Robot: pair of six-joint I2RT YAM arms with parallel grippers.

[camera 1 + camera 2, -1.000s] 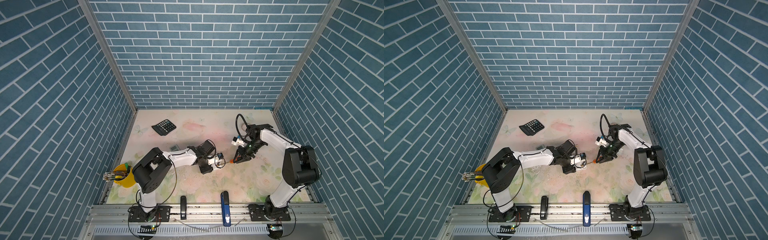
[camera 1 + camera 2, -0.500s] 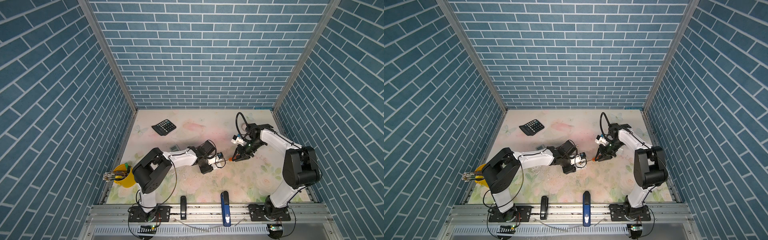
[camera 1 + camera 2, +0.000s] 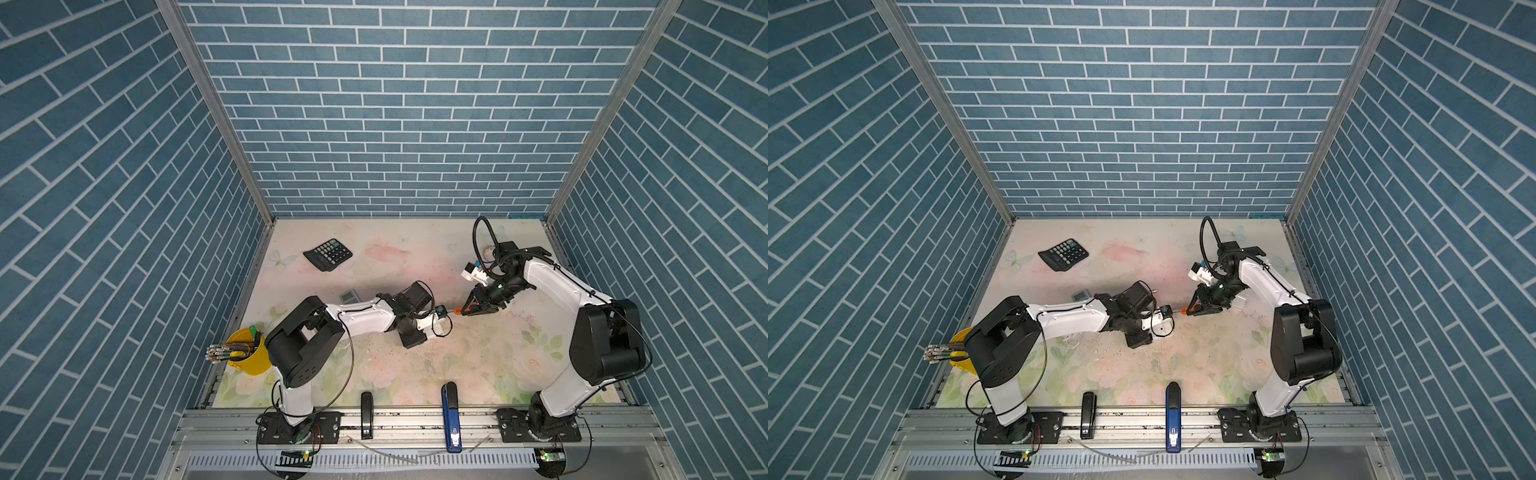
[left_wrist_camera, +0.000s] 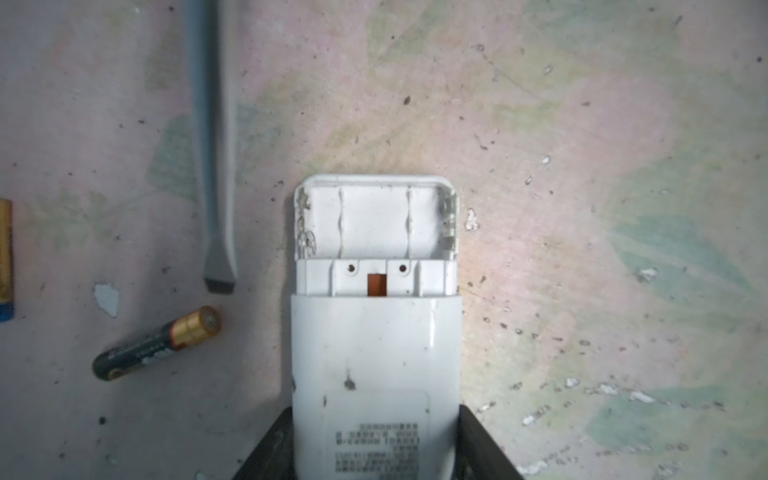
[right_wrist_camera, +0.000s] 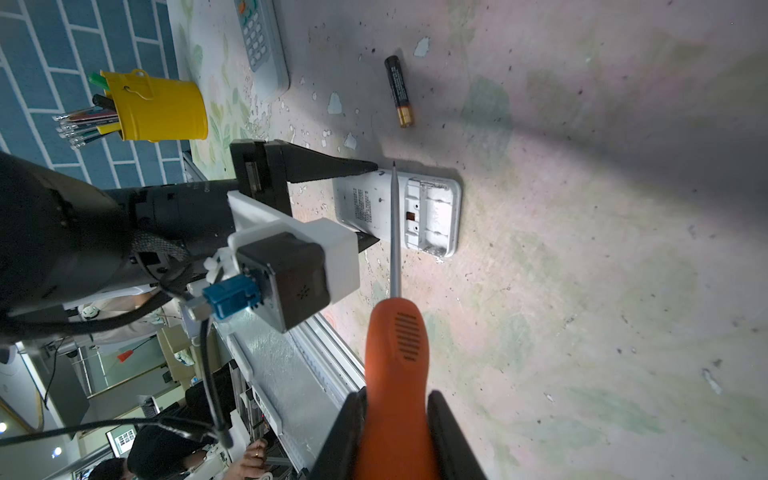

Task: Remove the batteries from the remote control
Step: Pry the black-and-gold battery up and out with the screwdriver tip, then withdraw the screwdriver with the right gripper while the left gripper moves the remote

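Our left claw (image 4: 374,453) is closed on the sides of the white plastic remote control (image 4: 374,353), whose open battery bay (image 4: 374,220) shows only its white floor and springs. At three o'clock from it, our right claw (image 5: 397,436) grips the orange-handled screwdriver (image 5: 395,353), with its shaft pointing to nine o'clock over the remote. A black-and-gold AAA battery (image 4: 156,343) lies loose on the flowered desk (image 4: 582,208), just beside the remote toward twelve o'clock. A gold-and-blue battery (image 4: 5,262) shows at the frame edge.
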